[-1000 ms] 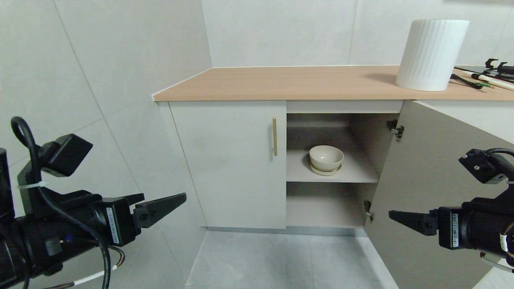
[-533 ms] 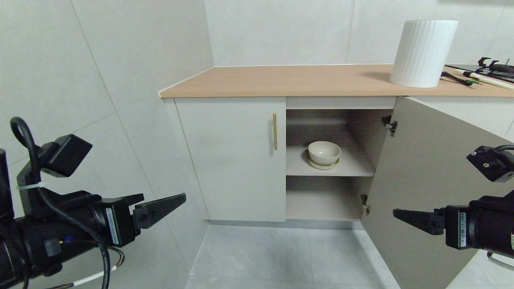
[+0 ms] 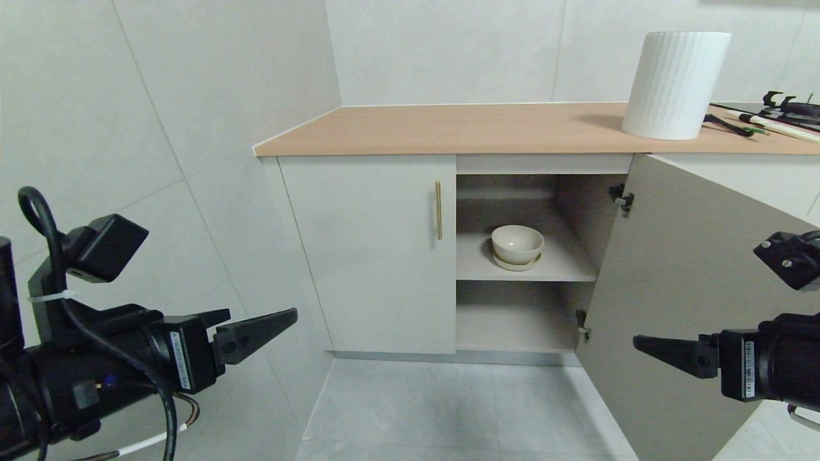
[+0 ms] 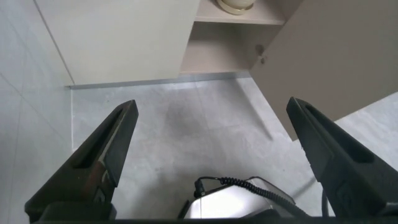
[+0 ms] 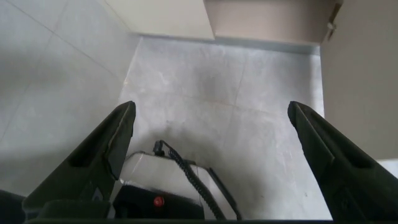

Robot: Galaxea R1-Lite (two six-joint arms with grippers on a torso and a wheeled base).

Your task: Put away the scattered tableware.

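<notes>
Left gripper (image 4: 211, 107): the fingers are spread wide and hold nothing. It hangs low on your left before the tiled wall, well apart from the cabinet (image 3: 359, 192).
Right gripper (image 5: 211, 109): it is also spread wide and empty, low on your right and near the open door (image 3: 672, 275).
Tableware: a bowl (image 3: 517, 242) stands upright on a plate (image 3: 512, 264) on the shelf (image 3: 567, 269) of the right compartment. Both are well apart from either gripper.
In the way: the open door swings out toward you on the right, its inner face beside the right gripper. The left door (image 3: 371, 256) is shut, and its handle (image 3: 438, 209) lies along the edge next to the opening.
Open room: there is bare floor (image 3: 448, 410) between the grippers and the cabinet. The opening is bounded by the shut door's edge on one side and the hinges (image 3: 620, 199) on the other.
Counter (image 3: 461, 128): a ribbed white jar (image 3: 676, 83) stands at the right end, with some sticks (image 3: 769, 123) lying just beyond it.
Views: the head view gives you the counter and both arms. The wrist views look down at the floor between the fingers. The left wrist view also catches the plate's rim on the shelf.
</notes>
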